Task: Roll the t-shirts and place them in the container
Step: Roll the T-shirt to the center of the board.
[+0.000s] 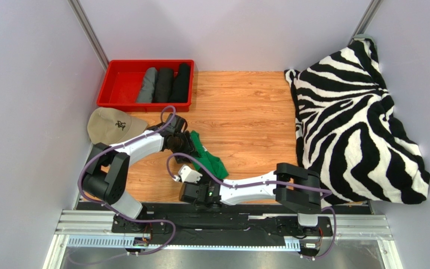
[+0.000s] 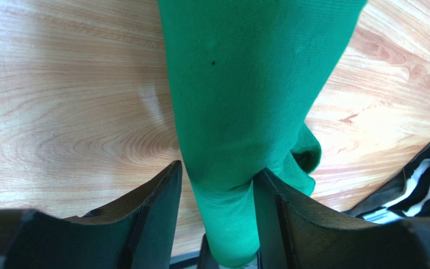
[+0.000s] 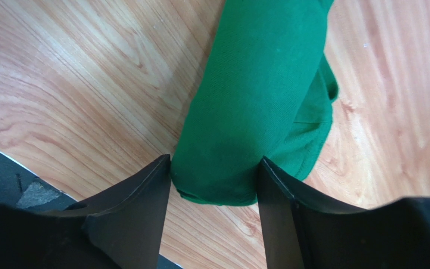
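My left end effector (image 2: 217,182) is part open around one end of the rolled green t-shirt (image 2: 245,84), a finger on each side. My right end effector (image 3: 214,168) grasps the other end. The roll lies on the table (image 1: 251,112) toward its near edge, left of middle. At the far left corner, a red tray (image 1: 121,89) holds a grey t-shirt (image 1: 147,85) and two black t-shirts (image 1: 164,84), all rolled.

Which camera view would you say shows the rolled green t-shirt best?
The right wrist view: the green t-shirt shows as a thick roll, its near end in the right gripper. The left wrist view crops it at the top. The top view has it small, partly covered by the left arm.
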You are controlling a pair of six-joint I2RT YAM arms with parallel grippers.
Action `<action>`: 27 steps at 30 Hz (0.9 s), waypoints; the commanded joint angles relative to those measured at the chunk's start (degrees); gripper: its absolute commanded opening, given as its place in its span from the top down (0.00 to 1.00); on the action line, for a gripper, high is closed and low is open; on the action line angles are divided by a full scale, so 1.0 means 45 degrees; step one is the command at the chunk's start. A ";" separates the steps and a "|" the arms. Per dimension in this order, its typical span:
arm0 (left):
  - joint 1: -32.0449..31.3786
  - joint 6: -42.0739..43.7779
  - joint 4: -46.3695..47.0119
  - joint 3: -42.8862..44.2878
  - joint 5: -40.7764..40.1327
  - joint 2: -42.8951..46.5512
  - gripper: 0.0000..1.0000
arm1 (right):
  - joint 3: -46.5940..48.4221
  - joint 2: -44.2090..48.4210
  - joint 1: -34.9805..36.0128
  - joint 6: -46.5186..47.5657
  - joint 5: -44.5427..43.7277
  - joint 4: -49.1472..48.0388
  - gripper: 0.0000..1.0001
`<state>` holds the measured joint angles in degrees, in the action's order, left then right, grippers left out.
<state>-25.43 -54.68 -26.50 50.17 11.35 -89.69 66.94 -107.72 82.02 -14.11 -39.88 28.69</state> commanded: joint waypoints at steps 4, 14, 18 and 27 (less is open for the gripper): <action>0.0202 0.1524 -0.0030 0.0491 0.0814 0.0145 0.39 | -0.2077 0.2547 -0.1896 -0.0828 0.4852 -0.2271 0.46; 0.0437 0.1779 0.1160 0.0218 0.1402 0.0947 0.36 | -0.4054 0.3606 -0.5117 -0.2468 1.0402 -0.4712 0.48; 0.0456 0.1468 0.1844 -0.0114 0.1636 0.1044 0.36 | -0.4658 0.3607 -0.6115 -0.3191 1.2312 -0.5475 0.49; 0.0456 0.1018 0.3447 -0.0427 0.2183 0.0303 0.36 | -0.5304 0.2865 -0.7874 -0.4675 1.5381 -0.7311 0.50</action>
<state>-23.59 -49.17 -16.32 48.36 19.40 -87.07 44.56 -92.86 48.62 -30.26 20.88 1.43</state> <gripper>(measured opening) 0.642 0.507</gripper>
